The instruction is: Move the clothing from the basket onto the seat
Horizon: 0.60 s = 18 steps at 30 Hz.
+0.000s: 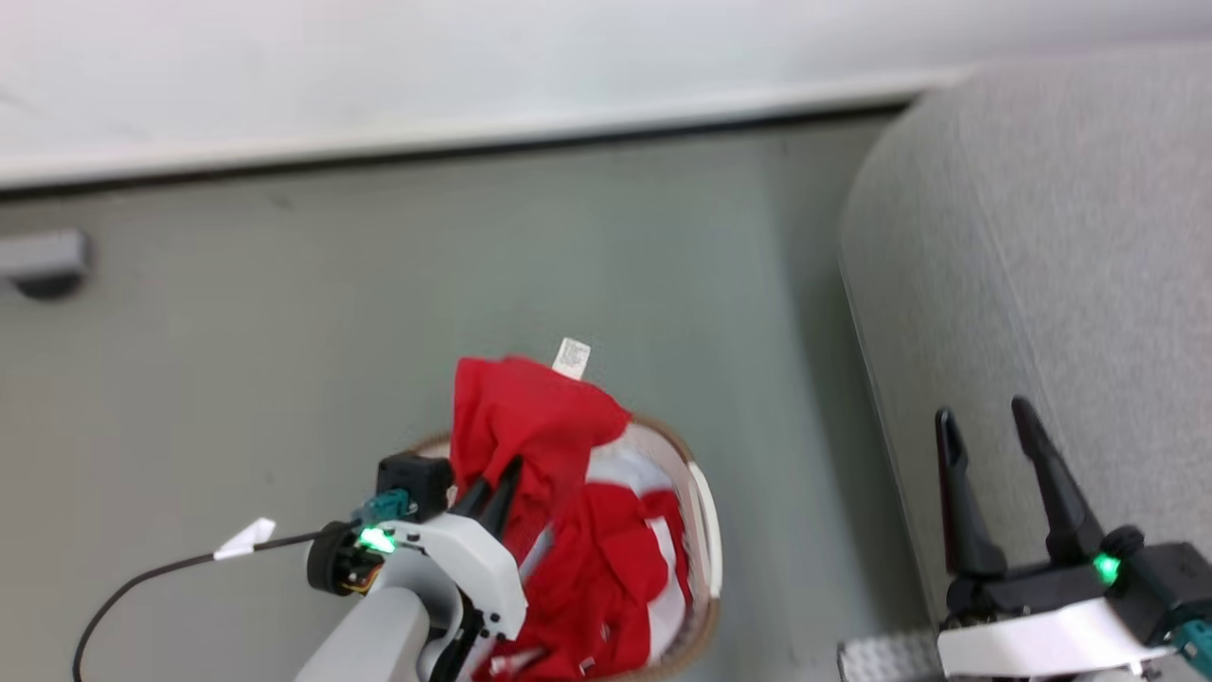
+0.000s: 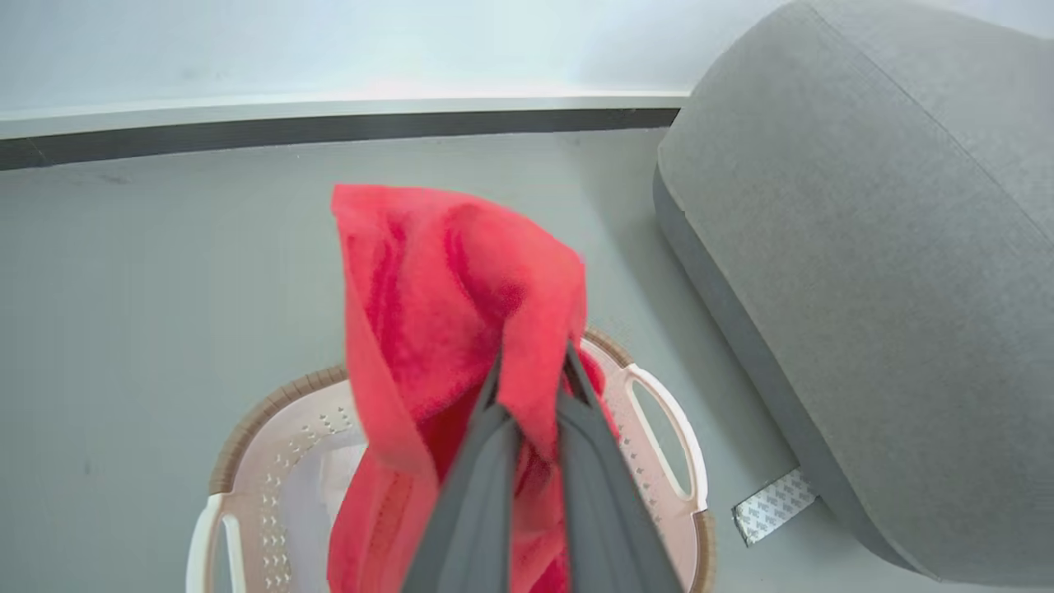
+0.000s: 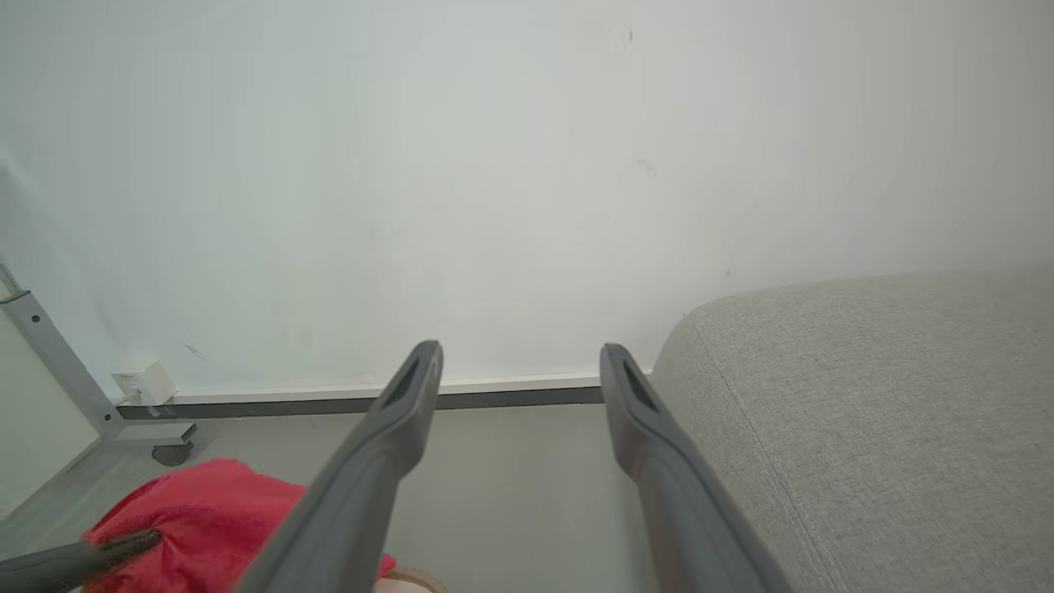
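Looking from the head: gripped bunched bright red clothing above the basket with the left claw; held the right claw wide beside the seat. From left wrist: saw open floor between basket and seat.

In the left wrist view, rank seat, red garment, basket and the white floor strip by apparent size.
seat: largest.
red garment and basket: look alike; garment is nearer the camera, so unranked.
white floor strip: smallest.
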Available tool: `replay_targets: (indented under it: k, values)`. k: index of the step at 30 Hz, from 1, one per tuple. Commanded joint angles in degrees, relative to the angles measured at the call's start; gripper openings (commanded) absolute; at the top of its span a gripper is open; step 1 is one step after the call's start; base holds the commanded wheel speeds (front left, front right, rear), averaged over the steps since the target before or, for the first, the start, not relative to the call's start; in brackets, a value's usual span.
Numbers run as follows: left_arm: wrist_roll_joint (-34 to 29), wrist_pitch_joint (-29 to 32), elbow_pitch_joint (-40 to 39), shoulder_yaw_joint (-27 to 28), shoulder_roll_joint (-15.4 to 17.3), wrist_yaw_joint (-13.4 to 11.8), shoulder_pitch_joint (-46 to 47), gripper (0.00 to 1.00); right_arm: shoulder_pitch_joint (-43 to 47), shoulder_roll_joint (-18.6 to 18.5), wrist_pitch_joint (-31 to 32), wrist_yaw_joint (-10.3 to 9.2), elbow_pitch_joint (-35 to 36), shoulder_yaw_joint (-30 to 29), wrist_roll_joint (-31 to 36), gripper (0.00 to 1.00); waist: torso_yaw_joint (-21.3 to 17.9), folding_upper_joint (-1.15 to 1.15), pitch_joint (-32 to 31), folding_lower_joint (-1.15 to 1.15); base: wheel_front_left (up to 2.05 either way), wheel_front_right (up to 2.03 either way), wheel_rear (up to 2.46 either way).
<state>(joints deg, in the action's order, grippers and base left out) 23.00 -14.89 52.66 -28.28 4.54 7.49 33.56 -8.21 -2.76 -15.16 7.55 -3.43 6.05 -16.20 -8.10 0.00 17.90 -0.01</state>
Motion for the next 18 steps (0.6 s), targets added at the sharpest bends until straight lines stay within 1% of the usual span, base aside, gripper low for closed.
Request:
replay_targets:
  k: [1,7,12,15,18]
  values:
    - [1.0,0.4,-1.4,0.0,0.7,0.0,-1.3,0.00,1.2,-0.2,0.0,-0.12,-0.3,0.1,0.6,1.00,2.7,0.00,-5.4,0.01,0.00,0.00,0.00]
    - [3.0,3.2,-12.7,0.4,2.6,-0.4,-4.4,0.00,3.8,-0.2,0.0,-0.12,-0.8,0.6,1.0,1.00,3.4,0.00,-10.2,0.01,0.00,0.00,0.00]
    - [3.9,7.8,-25.2,0.3,4.0,-2.1,-7.4,0.00,5.1,-0.2,0.0,-0.12,-0.5,1.7,1.8,1.00,3.6,0.00,-12.5,0.01,0.00,0.00,0.00]
    - [4.6,11.2,-33.4,0.1,4.9,-3.2,-9.2,0.00,5.2,-0.2,0.0,-0.12,-0.1,3.7,3.1,1.00,3.7,0.00,-13.3,0.01,0.00,0.00,0.00]
    - [5.0,14.3,-40.8,-0.1,5.4,-4.3,-10.6,0.00,4.0,-0.2,0.0,-0.12,0.1,7.0,5.3,1.00,3.5,0.00,-13.6,0.01,0.00,0.00,0.00]
